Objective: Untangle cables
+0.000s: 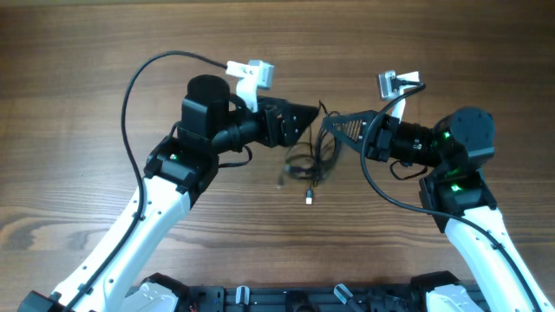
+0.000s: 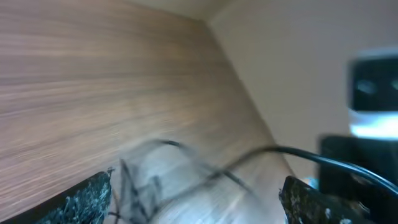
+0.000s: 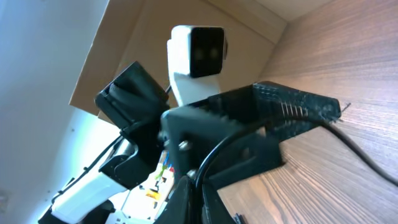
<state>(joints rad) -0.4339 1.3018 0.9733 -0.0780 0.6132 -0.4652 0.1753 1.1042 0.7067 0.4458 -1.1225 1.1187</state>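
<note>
The cables point(image 1: 310, 165) are thin black cords in a loose tangle hanging above the wooden table between my two grippers, with one metal-tipped plug end point(image 1: 309, 199) dangling toward the front. My left gripper point(image 1: 305, 117) hovers at the tangle's upper left. In the left wrist view it is open point(image 2: 196, 202), with blurred cable strands point(image 2: 149, 180) between and beyond its fingers. My right gripper point(image 1: 329, 124) is at the tangle's upper right. In the right wrist view it is shut point(image 3: 200, 202) on one black cable strand point(image 3: 214, 155), which curves away over the table.
The wooden table point(image 1: 104, 52) spreads below the tangle. The two gripper tips are very close together; the left arm's gripper point(image 3: 280, 118) and its white wrist camera point(image 3: 198, 53) fill the right wrist view. Thick black arm wires loop beside each arm point(image 1: 130, 87).
</note>
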